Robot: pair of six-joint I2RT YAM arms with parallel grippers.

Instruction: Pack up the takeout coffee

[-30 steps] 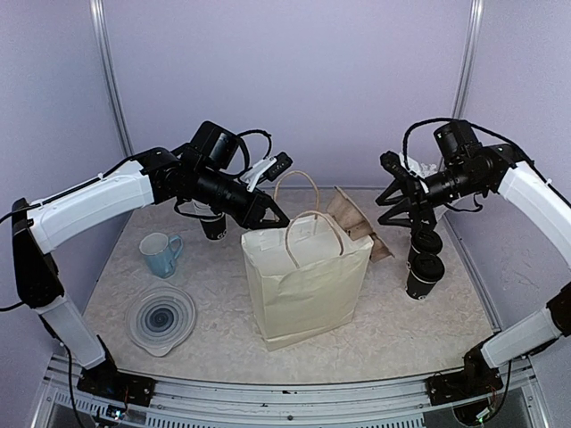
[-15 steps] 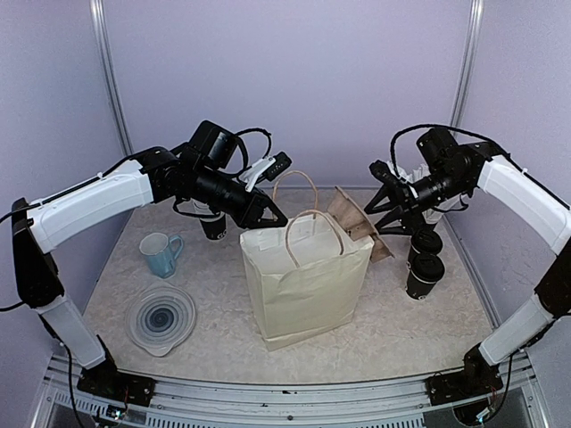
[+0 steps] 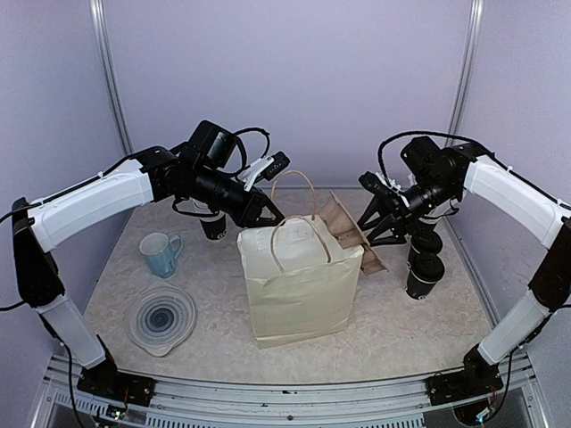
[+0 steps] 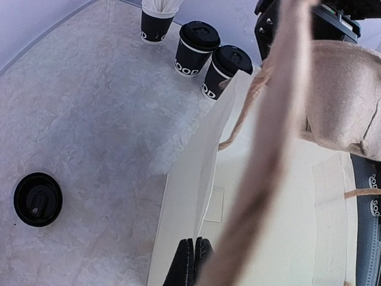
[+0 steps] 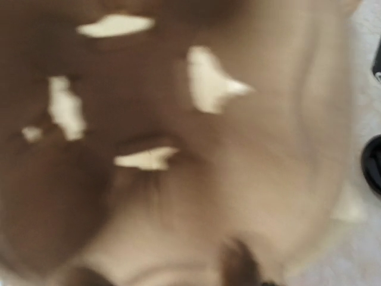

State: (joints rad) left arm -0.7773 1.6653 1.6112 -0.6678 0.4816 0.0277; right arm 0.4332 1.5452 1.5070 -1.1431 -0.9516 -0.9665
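A white paper bag (image 3: 299,281) stands open mid-table. My left gripper (image 3: 265,220) (image 4: 193,262) is shut on its back-left rim and holds the mouth open. The brown pulp carrier tray (image 3: 350,230) (image 4: 348,95) hangs tilted over the bag's right rim, with my right gripper (image 3: 373,225) closing on it. The right wrist view is a blur filled by the tray (image 5: 196,149). Two lidded black coffee cups (image 3: 426,275) (image 3: 426,242) stand on the table right of the bag, seen too in the left wrist view (image 4: 196,47) (image 4: 225,64). A third lidded cup (image 3: 212,225) (image 4: 37,198) stands under my left arm.
A black cup of white straws (image 4: 156,21) stands behind the two coffees. A pale blue mug (image 3: 161,252) and a clear round lid (image 3: 161,318) lie at the left front. The bag's brown handles (image 3: 294,234) arch over its mouth.
My right arm has swung left and lower, reaching to the tray, which already lay over the bag's right rim. The bag has shifted slightly left. The left gripper keeps its pinch on the rim.
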